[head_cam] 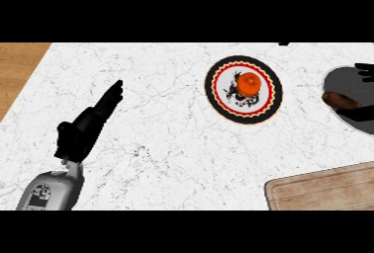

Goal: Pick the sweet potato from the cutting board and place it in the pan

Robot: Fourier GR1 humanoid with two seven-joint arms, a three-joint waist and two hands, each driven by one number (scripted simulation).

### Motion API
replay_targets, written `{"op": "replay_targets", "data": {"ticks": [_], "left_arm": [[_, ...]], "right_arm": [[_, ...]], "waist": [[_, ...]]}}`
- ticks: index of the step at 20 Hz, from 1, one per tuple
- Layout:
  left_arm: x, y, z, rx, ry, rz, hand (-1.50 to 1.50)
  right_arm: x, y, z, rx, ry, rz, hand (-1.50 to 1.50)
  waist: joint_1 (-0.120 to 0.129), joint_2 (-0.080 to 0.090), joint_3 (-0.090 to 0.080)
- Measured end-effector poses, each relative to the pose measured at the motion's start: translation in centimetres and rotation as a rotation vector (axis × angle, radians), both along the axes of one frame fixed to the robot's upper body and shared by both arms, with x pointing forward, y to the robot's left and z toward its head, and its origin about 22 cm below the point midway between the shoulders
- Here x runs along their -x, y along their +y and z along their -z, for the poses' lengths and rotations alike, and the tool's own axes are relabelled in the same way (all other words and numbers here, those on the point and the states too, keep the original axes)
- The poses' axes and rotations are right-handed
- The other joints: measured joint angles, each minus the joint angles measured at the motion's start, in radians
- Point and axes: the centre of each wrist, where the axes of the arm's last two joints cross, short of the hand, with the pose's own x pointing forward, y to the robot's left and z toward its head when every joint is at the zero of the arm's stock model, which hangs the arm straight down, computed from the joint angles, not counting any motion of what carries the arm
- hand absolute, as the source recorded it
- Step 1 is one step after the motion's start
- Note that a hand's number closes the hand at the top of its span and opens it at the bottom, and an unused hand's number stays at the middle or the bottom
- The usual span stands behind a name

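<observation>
Nearest the camera, the left forearm, rising from the lower edge, its left hand resting open on the white worktop with fingers straight and holding nothing, well to the left of the pan. Cutting board just below the pan, bare across what shows of it. Sweet potato already off the board and at the pan's left part, a brown lump by the right hand, thumb and fingers spread apart round it; another dark finger showing at the pan's upper rim. Whether the potato touches the pan floor or hangs above it: cannot tell. Left of the pan, a plate with a black and red rim, carrying an orange fruit.

Step in hand, by judgement: drawing the right hand back from the pan. To do it well:
- Keep fingers and thumb spread, then lift straight up, not sideways, to avoid dragging the potato or nudging the pan.
- Leave the left hand where it lies; no need for it here.
</observation>
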Motion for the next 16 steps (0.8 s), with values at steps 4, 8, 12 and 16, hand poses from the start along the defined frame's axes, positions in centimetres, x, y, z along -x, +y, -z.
{"op": "replay_targets", "data": {"ticks": [4,8,12,16], "left_arm": [[0.2,0.1,0.1,0.003,-0.001,0.003,0.00],[0.0,0.1,-0.2,0.004,0.001,-0.005,0.00],[0.0,0.1,0.0,0.003,0.000,-0.011,0.00],[0.1,0.0,0.2,0.010,0.008,-0.017,0.00]], "right_arm": [[-0.6,0.5,-0.4,-0.164,-0.085,-0.009,-1.50],[-0.5,-0.3,-1.3,-0.339,-0.162,-0.021,-1.50],[0.9,-2.1,-1.3,-0.480,-0.180,-0.049,-1.50],[2.9,-4.3,-1.3,-0.564,-0.179,-0.102,-1.50]], "waist": [[0.002,0.002,0.002],[-0.005,0.002,0.003],[-0.014,0.003,0.003],[-0.023,0.001,0.003]]}}
